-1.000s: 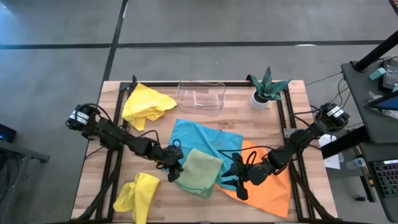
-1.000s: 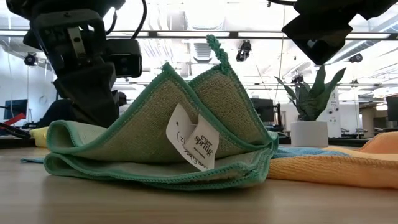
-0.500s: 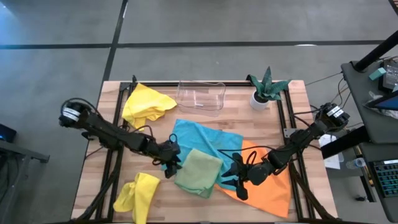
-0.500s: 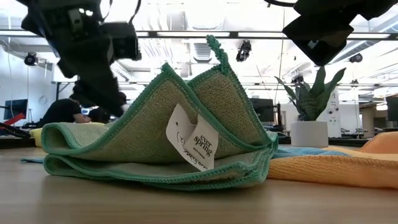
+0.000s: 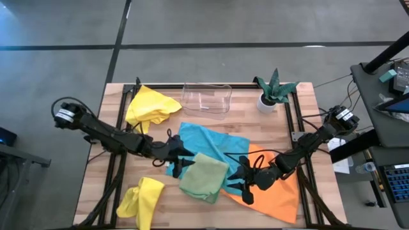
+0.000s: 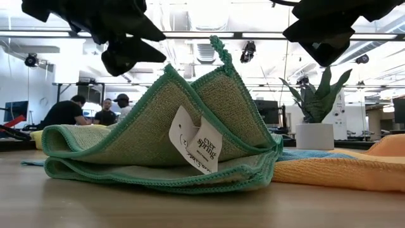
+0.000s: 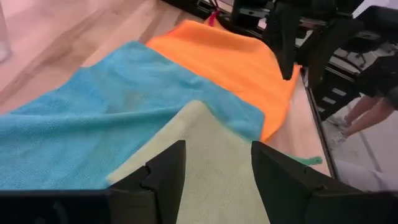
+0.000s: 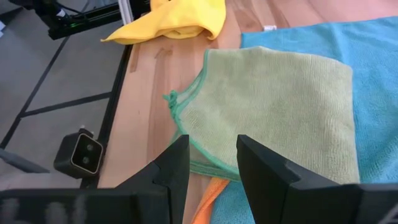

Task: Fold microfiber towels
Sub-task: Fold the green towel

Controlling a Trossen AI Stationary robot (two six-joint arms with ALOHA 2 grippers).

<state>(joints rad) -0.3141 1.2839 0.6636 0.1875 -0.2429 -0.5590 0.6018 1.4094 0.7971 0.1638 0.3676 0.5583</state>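
A sage green towel (image 5: 204,176), folded, lies with its underside on the turquoise towel (image 5: 214,142) and the table; its upper flaps stand peaked in the low view (image 6: 190,120). The orange towel (image 5: 276,186) lies spread to its right. Two yellow towels lie crumpled at the far left (image 5: 151,106) and near left (image 5: 140,199). My left gripper (image 5: 181,163) hangs open above the green towel's left edge (image 7: 205,168), touching nothing. My right gripper (image 5: 238,183) hovers open over the green towel's right edge (image 8: 273,106), holding nothing.
A clear plastic tray (image 5: 206,99) and a small potted plant (image 5: 273,91) stand along the far edge. Black frame rails run down both table sides (image 5: 118,160). People sit in the room behind the table (image 6: 76,114).
My left gripper has risen from table level beside the green towel's left edge, drawn slightly toward the far edge and tipped more level. The green towel stays folded where it lay. My right gripper has kept still.
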